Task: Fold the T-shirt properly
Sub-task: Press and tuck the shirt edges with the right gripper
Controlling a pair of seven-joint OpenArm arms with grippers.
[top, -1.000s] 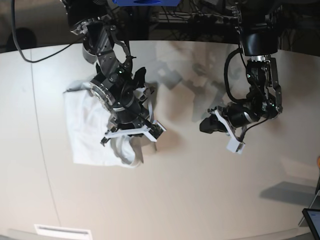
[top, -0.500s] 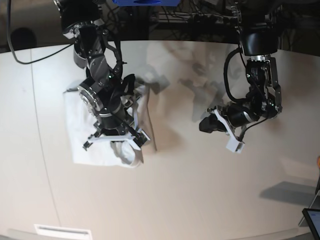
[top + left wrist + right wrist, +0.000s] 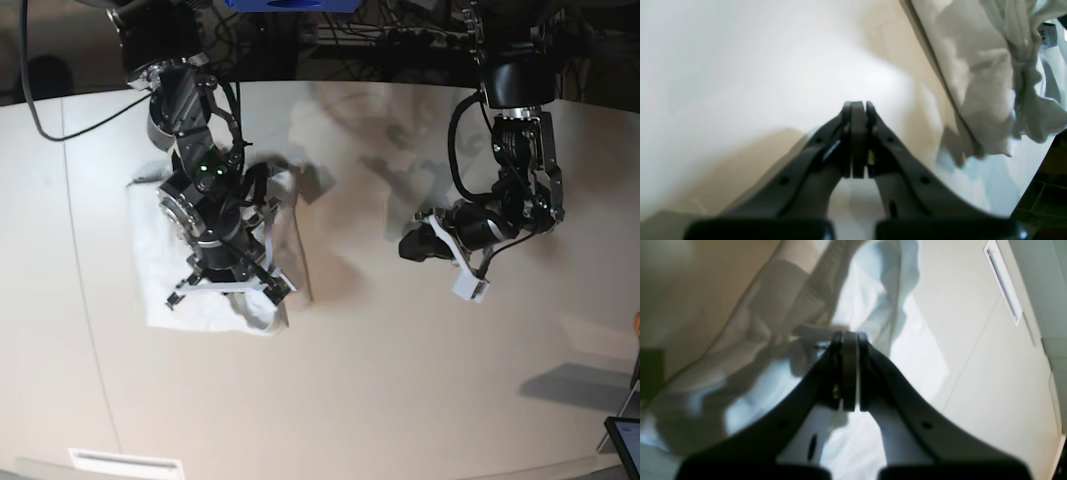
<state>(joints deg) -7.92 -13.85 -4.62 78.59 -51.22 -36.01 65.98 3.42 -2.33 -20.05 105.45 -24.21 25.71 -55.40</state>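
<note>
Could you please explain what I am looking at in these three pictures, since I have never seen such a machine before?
It is a robot with two arms. The base view looks down on an off-white table; the other two pictures come from cameras on each wrist, looking along the fingers. The right gripper hangs over a crumpled white T-shirt, and its jaws look shut, apparently on nothing. The left gripper, also shut and empty, hangs over bare table with the T-shirt off to one side.

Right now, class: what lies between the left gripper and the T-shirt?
Nothing but bare tabletop with shadows. In the base view, the left gripper hangs apart from the T-shirt, with only that open stretch between them.
</note>
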